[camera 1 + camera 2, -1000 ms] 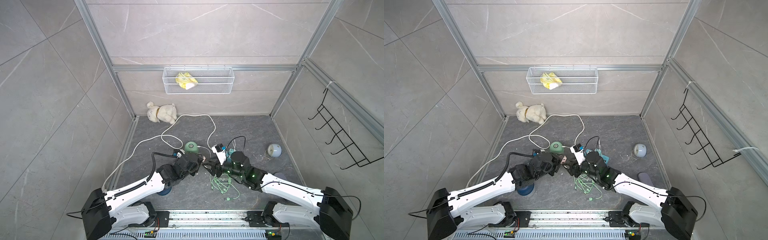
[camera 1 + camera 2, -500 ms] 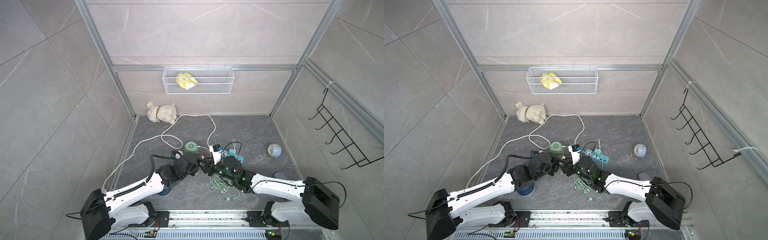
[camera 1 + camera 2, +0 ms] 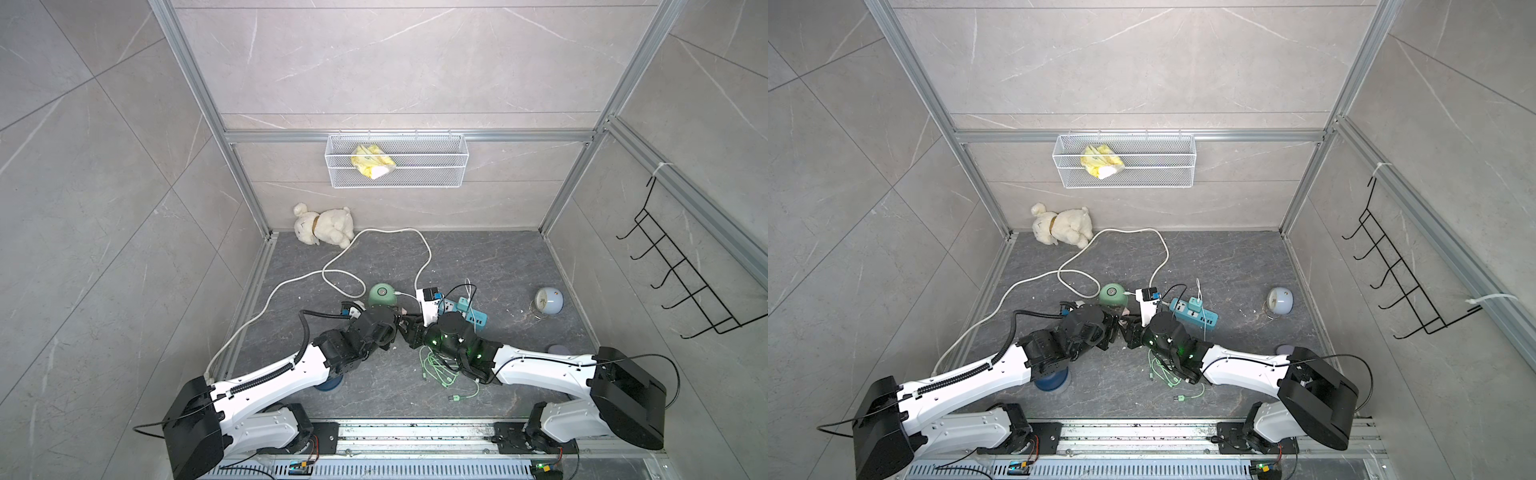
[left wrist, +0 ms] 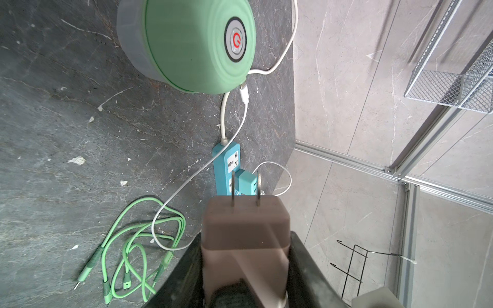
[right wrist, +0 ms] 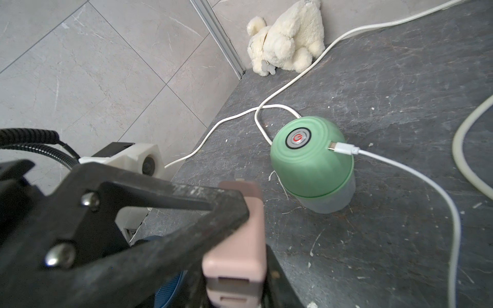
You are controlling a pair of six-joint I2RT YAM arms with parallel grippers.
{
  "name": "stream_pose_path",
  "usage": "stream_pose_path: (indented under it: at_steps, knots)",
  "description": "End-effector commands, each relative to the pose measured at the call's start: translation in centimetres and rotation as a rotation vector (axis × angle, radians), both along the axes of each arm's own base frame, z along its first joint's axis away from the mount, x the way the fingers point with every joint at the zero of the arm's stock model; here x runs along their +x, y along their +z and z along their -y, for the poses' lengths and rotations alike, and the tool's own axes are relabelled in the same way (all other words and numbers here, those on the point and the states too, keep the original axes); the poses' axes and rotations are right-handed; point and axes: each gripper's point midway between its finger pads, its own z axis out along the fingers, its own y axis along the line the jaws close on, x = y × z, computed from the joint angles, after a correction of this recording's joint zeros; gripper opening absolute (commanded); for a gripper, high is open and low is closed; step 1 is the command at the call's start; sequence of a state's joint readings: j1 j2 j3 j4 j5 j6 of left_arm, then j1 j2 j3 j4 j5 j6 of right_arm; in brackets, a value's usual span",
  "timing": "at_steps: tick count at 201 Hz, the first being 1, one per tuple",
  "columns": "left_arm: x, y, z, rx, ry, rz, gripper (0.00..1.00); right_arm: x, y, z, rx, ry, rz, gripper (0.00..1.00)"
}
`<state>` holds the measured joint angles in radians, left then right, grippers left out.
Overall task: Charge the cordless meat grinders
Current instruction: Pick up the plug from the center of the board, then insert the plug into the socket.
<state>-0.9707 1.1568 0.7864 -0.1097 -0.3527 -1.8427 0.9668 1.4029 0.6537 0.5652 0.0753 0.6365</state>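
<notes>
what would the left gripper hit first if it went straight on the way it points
Likely the teal charger on the strip; the pink charger in the left gripper aims its prongs at it. Depth is unclear.

mint green grinder (image 3: 381, 294) upright, white cable (image 5: 400, 170) plugged in; navy grinder (image 3: 1052, 380) mostly hidden.

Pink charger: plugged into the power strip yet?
No, in the left wrist view the left gripper holds the pink charger with both prongs bare, apart from the teal power strip.

Two grinders (image 3: 381, 294) (image 3: 328, 385), one pink charger (image 4: 245, 229), one teal charger (image 4: 246, 182)
</notes>
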Motion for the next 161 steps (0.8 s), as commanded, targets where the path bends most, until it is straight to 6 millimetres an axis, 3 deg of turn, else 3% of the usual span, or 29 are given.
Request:
stream_pose_path:
  at_steps: [1,23,38,63,90,124,147,161]
  knots:
    - [0.7,1.0,-0.2,-0.014,0.028,0.073,0.51,0.7,0.9,0.4,0.033,-0.055,0.016,0.02]
    - [1.3,0.6,-3.2,0.147,0.086,0.155,0.80,0.9,0.1,2.0,-0.077,-0.078,0.012,0.00]
    - [1.5,1.0,-6.0,0.312,0.106,0.219,0.86,1.2,0.0,3.9,-0.200,-0.071,0.018,0.00]
    - [1.5,2.4,-10.2,0.562,0.120,0.305,0.90,1.8,0.1,6.8,-0.463,0.054,0.024,0.00]
    - [1.9,4.0,-12.6,0.712,0.093,0.406,0.89,2.6,-0.1,9.0,-0.693,0.243,-0.005,0.00]
    - [1.9,5.1,-14.4,0.805,0.078,0.460,0.89,4.3,0.1,10.7,-0.944,0.448,-0.027,0.00]
    - [1.8,5.3,-15.2,0.882,0.055,0.453,0.89,6.0,0.9,10.9,-1.025,0.536,-0.023,0.00]
    - [1.9,5.3,-15.4,0.919,0.037,0.449,0.89,6.6,0.4,10.8,-1.074,0.604,-0.035,0.00]
